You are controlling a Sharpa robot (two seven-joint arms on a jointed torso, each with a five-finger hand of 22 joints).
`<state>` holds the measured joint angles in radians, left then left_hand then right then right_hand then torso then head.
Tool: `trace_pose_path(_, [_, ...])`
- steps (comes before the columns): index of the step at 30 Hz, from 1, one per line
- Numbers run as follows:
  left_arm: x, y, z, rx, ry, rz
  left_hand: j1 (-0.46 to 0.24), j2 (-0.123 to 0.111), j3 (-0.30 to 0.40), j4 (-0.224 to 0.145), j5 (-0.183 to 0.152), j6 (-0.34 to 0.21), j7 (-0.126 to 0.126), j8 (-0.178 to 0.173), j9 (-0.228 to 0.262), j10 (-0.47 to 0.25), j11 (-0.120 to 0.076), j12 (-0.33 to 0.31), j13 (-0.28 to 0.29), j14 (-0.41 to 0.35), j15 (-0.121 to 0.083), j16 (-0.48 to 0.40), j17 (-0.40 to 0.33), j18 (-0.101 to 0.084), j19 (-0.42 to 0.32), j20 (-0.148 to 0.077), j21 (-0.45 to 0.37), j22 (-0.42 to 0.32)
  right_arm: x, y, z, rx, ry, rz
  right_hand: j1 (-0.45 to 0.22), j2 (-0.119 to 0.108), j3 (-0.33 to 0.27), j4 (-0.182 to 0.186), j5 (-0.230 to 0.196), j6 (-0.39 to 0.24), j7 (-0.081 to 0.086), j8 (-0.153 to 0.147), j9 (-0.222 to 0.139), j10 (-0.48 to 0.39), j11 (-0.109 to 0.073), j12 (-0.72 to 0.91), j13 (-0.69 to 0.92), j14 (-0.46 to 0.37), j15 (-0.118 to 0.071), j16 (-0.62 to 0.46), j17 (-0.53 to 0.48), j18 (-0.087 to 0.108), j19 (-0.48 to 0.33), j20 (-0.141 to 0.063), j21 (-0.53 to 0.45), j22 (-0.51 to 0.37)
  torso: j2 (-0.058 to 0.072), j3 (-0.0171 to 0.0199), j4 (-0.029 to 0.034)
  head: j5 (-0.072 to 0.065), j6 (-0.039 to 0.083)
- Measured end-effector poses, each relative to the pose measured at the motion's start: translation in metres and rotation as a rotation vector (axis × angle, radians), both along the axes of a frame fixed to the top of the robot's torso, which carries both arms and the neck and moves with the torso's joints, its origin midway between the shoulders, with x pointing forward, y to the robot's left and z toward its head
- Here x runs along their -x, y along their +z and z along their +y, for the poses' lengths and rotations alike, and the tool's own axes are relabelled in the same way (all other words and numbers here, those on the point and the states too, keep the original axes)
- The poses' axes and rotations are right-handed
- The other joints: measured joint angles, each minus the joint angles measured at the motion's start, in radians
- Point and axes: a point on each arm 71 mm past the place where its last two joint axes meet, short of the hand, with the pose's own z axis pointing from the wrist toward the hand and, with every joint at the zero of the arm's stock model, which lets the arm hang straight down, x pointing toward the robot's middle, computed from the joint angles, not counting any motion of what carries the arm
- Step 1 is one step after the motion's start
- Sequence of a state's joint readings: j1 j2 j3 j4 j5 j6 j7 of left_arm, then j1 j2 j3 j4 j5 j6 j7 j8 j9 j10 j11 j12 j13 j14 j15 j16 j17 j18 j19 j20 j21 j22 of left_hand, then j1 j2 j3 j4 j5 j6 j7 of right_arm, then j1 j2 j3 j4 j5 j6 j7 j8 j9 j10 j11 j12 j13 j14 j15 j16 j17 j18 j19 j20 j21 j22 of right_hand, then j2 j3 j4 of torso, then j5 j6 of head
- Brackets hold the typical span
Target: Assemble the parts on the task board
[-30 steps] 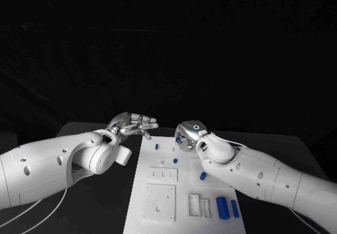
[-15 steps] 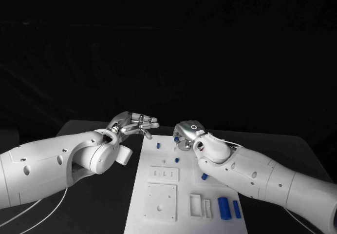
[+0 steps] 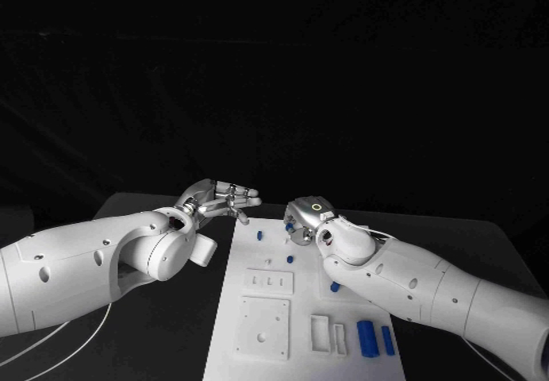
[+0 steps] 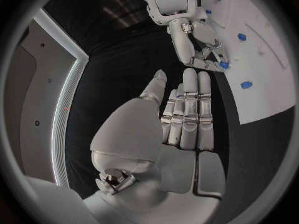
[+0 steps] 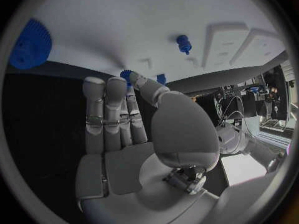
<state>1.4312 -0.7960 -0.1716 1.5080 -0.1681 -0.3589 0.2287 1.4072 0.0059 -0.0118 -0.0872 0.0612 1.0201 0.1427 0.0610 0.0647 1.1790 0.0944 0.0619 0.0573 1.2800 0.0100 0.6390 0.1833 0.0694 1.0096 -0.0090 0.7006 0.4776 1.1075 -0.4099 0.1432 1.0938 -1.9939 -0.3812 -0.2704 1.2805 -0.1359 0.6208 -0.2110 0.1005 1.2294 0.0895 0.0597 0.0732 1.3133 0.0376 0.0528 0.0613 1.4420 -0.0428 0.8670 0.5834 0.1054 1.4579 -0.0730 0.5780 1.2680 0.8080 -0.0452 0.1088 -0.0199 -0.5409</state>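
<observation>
Head view: left robot hand (image 3: 220,200) spread beside task board (image 3: 258,274) edge; right robot hand (image 3: 307,221) grip unclear.

One white task board (image 3: 300,305) lies in the lower middle of the head view. Six blue parts can be counted on it: a thick cylinder (image 3: 365,337) and a thin cylinder (image 3: 387,340) side by side at lower right, and four small pieces above them, at (image 3: 334,287), (image 3: 289,259), (image 3: 259,236) and (image 3: 289,227). There are four white raised blocks: one slotted plate (image 3: 266,282), one square plate (image 3: 263,328) and two narrow frames (image 3: 317,333). There are two hands, the left hand (image 3: 220,200) and the right hand (image 3: 307,216).
</observation>
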Motion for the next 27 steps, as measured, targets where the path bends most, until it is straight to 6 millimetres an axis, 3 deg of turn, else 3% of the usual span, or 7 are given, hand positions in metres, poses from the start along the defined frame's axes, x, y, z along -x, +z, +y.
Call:
trace_pose_path(8, [0.000,0.001,0.000,0.000,-0.001,-0.001,0.000,0.000,0.000,0.000,0.000,0.000,0.000,0.000,0.000,0.000,0.000,0.000,0.000,-0.001,0.001,0.000,0.000,0.000,0.000,0.000,0.000,0.000,-0.002,-0.002,0.000,0.011,-0.005,0.010,-0.007,-0.007,-0.009,-0.001,-0.005,-0.021,0.005,0.000,-0.003,-0.031,0.009,0.011,0.005,0.000,0.000,0.000,-0.004,0.000,0.005,0.005,-0.029,0.006,0.001,-0.0008,-0.0011,0.003,0.000])
trace_pose_path(11, [0.000,0.001,0.000,0.000,-0.001,-0.002,0.000,0.000,0.000,0.000,0.000,0.000,0.000,0.000,0.000,0.000,0.000,0.000,0.000,-0.001,0.001,0.000,0.000,0.000,0.000,0.000,0.000,0.000,-0.003,-0.003,0.000,0.012,-0.008,0.014,-0.028,-0.035,-0.009,0.006,-0.030,-0.079,0.017,0.000,-0.009,-0.108,0.032,0.008,0.000,-0.002,0.017,-0.002,-0.010,0.000,0.009,0.017,-0.071,-0.003,0.002,-0.0011,-0.0017,0.005,0.000])
trace_pose_path(14, [0.000,0.002,0.000,-0.001,-0.001,-0.002,0.000,0.000,0.000,0.000,0.000,0.000,0.000,0.000,0.000,0.000,0.000,0.000,0.000,-0.001,0.001,0.000,0.000,0.000,0.000,0.000,0.000,0.000,-0.003,-0.004,-0.001,0.008,-0.011,0.016,-0.012,-0.083,-0.117,0.019,-0.047,-0.177,0.021,0.000,-0.010,-0.249,0.062,0.008,-0.002,-0.003,0.035,-0.027,-0.028,0.020,0.003,0.040,-0.171,-0.052,0.002,-0.0013,-0.0021,0.005,0.001])
trace_pose_path(18, [0.000,0.002,0.000,-0.001,-0.001,-0.003,0.000,0.000,0.000,0.000,0.000,0.000,0.000,0.000,0.000,0.000,0.000,0.000,0.000,-0.001,0.001,0.000,0.000,0.000,0.000,0.000,0.000,0.000,-0.002,-0.003,-0.003,-0.009,-0.008,0.008,0.072,-0.121,-0.262,0.107,-0.047,-0.302,-0.012,0.000,-0.013,-0.419,0.089,0.004,-0.007,-0.003,0.049,-0.044,-0.046,0.058,0.005,0.056,-0.249,-0.105,0.002,-0.0013,-0.0027,0.006,0.003])
trace_pose_path(21, [-0.001,0.002,0.001,-0.001,0.002,-0.003,0.000,0.000,0.000,0.000,0.000,0.000,0.000,0.000,0.000,0.000,0.000,0.000,0.000,-0.001,0.001,0.000,0.000,0.000,0.000,0.000,0.000,0.000,0.001,0.001,-0.007,-0.026,-0.001,-0.005,0.099,-0.135,-0.274,0.151,-0.047,-0.309,-0.017,0.000,-0.014,-0.425,0.091,0.004,-0.007,-0.003,0.049,-0.044,-0.052,0.059,0.007,0.057,-0.272,-0.127,0.001,-0.0007,-0.0033,0.009,0.005])
trace_pose_path(23, [-0.001,0.002,0.002,-0.002,0.005,-0.003,0.000,0.000,0.000,0.000,0.000,0.000,0.000,0.000,0.000,0.000,0.000,0.000,0.000,-0.001,0.001,0.000,0.000,0.000,0.000,0.000,0.000,0.000,0.003,0.004,-0.013,-0.039,0.000,-0.016,0.099,-0.135,-0.273,0.152,-0.047,-0.296,-0.023,0.000,-0.014,-0.389,0.087,0.004,-0.007,-0.003,0.049,-0.044,-0.052,0.060,0.007,0.057,-0.273,-0.129,0.001,-0.0002,-0.0044,0.012,0.007])
trace_pose_path(27, [-0.001,0.002,0.006,-0.003,0.011,-0.003,0.000,0.000,0.000,0.000,0.000,0.000,0.000,0.000,0.000,0.000,0.000,0.000,0.000,-0.001,0.001,0.000,-0.001,0.000,0.000,0.000,0.000,-0.001,0.006,0.016,-0.034,-0.066,-0.016,-0.039,0.096,-0.122,-0.253,0.132,-0.047,-0.224,-0.011,0.000,-0.012,-0.274,0.069,0.004,-0.004,0.002,0.044,-0.044,-0.052,0.064,0.007,0.057,-0.273,-0.128,-0.001,0.0012,-0.0085,0.013,0.012])
